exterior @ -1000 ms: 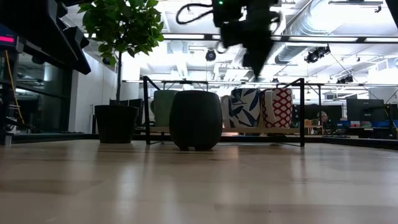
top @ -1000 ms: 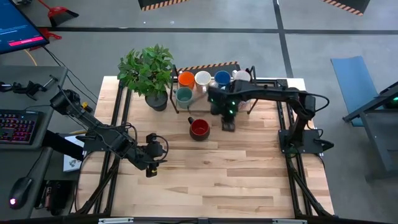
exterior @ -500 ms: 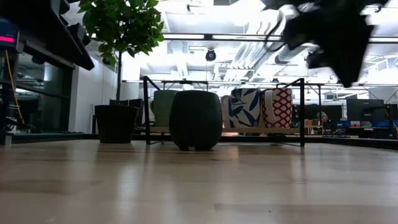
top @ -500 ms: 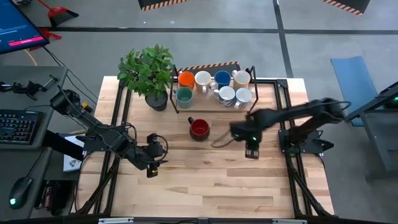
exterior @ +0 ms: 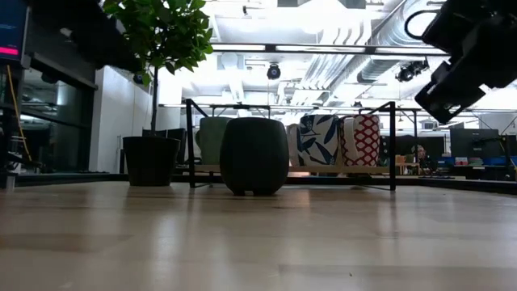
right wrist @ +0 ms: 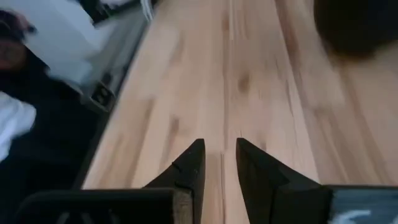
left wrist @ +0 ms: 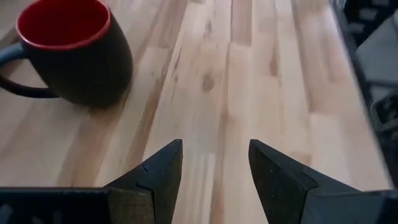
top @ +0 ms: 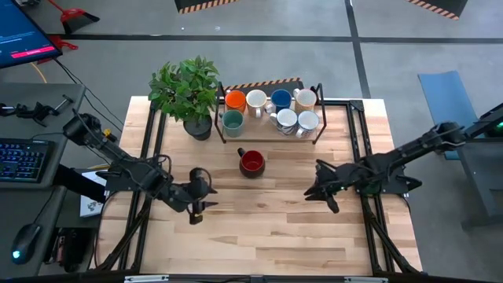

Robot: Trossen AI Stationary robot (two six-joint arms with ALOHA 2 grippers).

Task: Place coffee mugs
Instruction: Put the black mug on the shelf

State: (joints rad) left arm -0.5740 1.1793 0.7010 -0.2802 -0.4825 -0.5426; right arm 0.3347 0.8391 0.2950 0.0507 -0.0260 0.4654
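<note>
Red mug [top: 251, 163] sits alone on the counter [top: 267, 228], unracked; left tool [top: 198, 206], open and empty, waits at its seven o'clock; right tool [top: 314, 190] empty, narrowly parted.

Grey concrete floor [top: 409, 47], blue chair [top: 444, 94], bright ceiling ducts [exterior: 355, 56], keyboard [top: 22, 161]

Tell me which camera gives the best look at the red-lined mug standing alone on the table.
The left wrist view: the red-lined mug sits in the upper-left corner, its dark outside, red inside and handle clear. The high view shows it small, in front of the rack. The low view shows a dark silhouette; the right wrist view, a dark blur.
</note>
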